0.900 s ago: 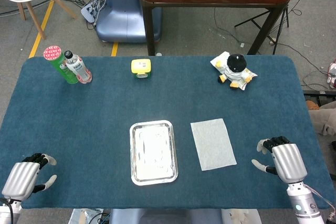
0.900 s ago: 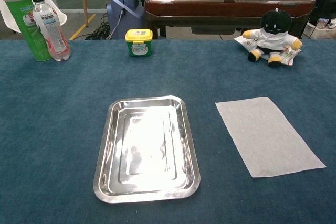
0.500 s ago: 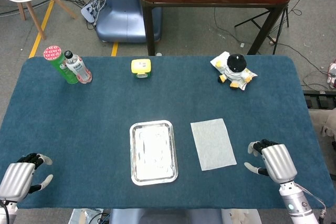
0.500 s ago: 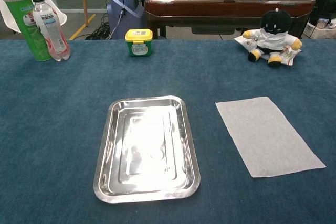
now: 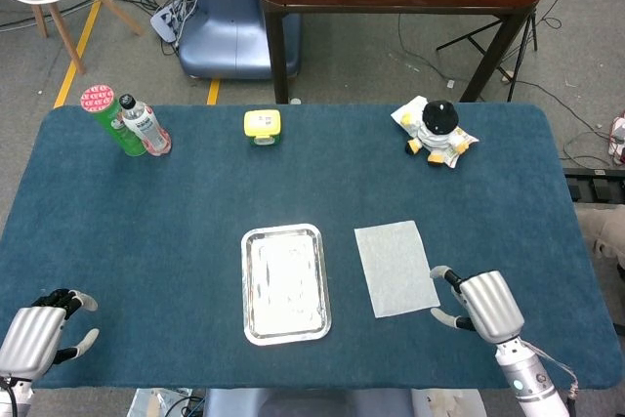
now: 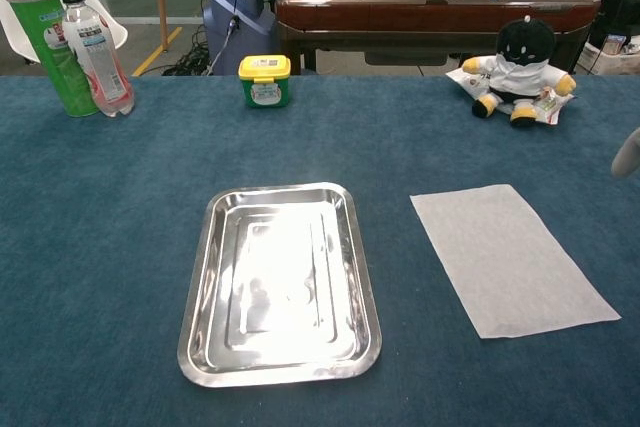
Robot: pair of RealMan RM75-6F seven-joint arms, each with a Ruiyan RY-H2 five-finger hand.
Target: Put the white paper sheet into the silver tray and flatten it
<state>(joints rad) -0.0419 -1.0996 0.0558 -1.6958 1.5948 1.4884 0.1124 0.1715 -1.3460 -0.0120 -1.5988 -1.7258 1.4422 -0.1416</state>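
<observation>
The white paper sheet [image 5: 395, 268] looks thin, light and limp, so it will likely sag, slide on the cloth and crease easily; pinching a near corner or the right edge seems the best hold, since it lies flat with nothing to get under. It is a plain pale rectangle, slightly skewed, on the blue worktop [image 5: 195, 202] just beside the silver tray [image 5: 284, 282], which is bare. The right hand [image 5: 476, 304] sits at the sheet's near right corner, fingers apart, holding nothing; the left hand [image 5: 39, 325] rests well apart, fingers loosely spread.
</observation>
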